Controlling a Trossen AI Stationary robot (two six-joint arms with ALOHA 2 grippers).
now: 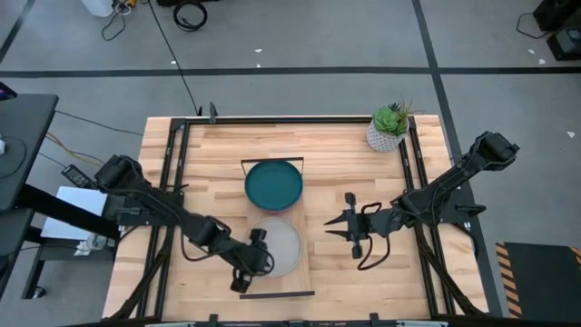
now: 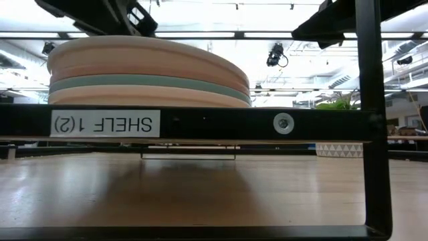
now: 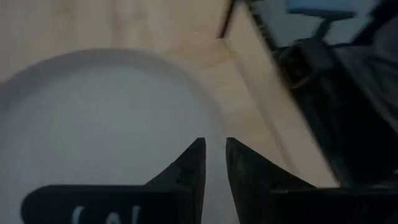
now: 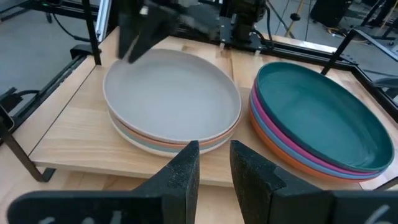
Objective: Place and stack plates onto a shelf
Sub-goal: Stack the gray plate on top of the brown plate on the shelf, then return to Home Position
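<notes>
The light-wood shelf (image 1: 304,272) lies in the middle of the table and bears two stacks of plates. The far stack (image 1: 273,184) has a dark teal plate on top, over magenta, blue and orange ones (image 4: 311,149). The near stack (image 1: 283,247) has a pale grey plate (image 4: 171,96) on top, over orange, light teal and cream ones. My left gripper (image 1: 263,263) stands over the grey plate's left near rim (image 3: 214,118), its fingers a narrow gap apart. My right gripper (image 1: 329,229) waits to the right of the shelf, empty, with a narrow gap. My left gripper stands at the grey plate's rim (image 3: 214,118), slanting down from the table's left. I cannot tell whether its fingertips touch the plate. The plate lies flat on its stack.
A small potted green plant (image 1: 390,127) stands at the table's far right corner. The shelf's black end frame (image 2: 200,124) crosses the low view in front of the near stack (image 2: 147,73). Bare tabletop lies left and right of the shelf.
</notes>
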